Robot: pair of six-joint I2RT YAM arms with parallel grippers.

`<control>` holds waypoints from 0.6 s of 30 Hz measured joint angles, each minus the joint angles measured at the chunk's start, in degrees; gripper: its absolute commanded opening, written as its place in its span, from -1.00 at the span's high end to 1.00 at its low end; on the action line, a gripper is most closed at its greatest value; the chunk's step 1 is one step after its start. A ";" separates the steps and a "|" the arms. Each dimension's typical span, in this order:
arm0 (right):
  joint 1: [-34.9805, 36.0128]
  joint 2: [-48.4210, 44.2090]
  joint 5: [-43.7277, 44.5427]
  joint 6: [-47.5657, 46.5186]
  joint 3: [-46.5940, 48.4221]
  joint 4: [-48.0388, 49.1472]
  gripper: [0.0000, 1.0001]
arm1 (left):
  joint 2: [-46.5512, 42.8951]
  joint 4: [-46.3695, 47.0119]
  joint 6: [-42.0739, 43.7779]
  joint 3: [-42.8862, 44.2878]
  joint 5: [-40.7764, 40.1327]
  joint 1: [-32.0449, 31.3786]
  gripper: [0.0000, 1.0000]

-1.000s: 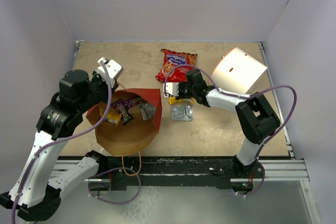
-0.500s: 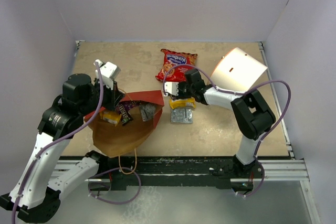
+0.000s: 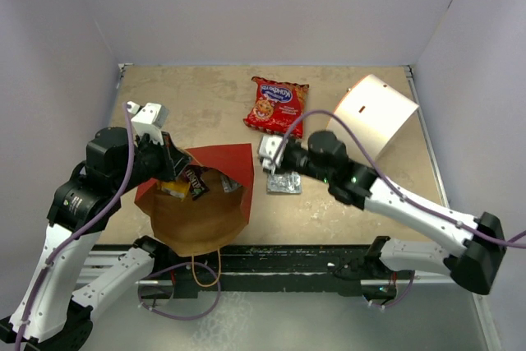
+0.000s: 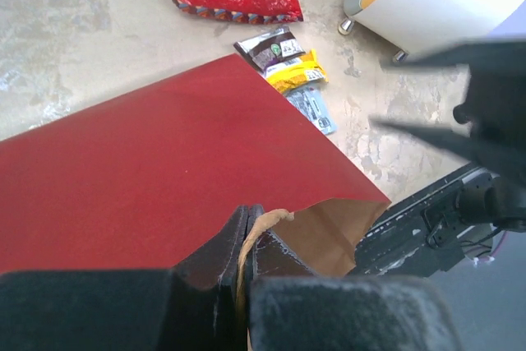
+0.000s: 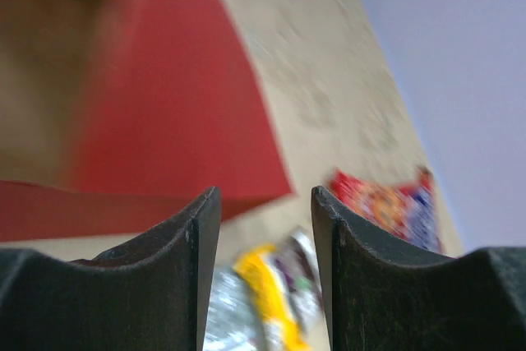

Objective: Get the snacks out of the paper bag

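Note:
The paper bag, red outside and brown inside, lies tilted with its mouth towards the arm bases. My left gripper is shut on its thin brown handle and holds that side up. Inside the bag lie a dark purple packet, a yellow one and a silver pack. On the table lie the red cookie bag, a silver foil pack, a dark purple candy packet and a yellow one. My right gripper hovers open and empty over those candy packets.
A white cylinder lies on its side at the back right, close behind my right arm. The bag's second handle hangs over the table's front edge. The enclosure walls stand on three sides.
My left gripper has moved towards the arm bases with the handle, pulling the bag's rim. My right arm has lifted its gripper well above the candy packets.

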 measured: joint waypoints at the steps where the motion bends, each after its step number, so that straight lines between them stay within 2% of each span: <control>1: 3.67 -2.32 0.11 2.25 -1.09 0.17 -0.01 | 0.11 -0.26 -0.48 0.00 0.17 0.00 1.00; 4: 13.16 -6.99 0.76 8.48 -3.32 1.95 -0.01 | 0.52 -0.87 -1.18 0.02 0.94 0.00 1.00; 8: 24.24 -5.88 4.35 12.96 -3.15 5.27 -0.02 | 1.40 -1.03 -1.73 0.17 2.25 0.00 1.00; 13: 35.08 5.84 9.07 15.28 -2.03 12.66 -0.04 | 2.75 -0.76 -1.81 0.57 4.61 0.00 1.00; 18: 38.18 22.51 17.62 15.56 2.43 20.06 -0.07 | 3.93 -0.42 -2.64 1.46 6.49 0.00 1.00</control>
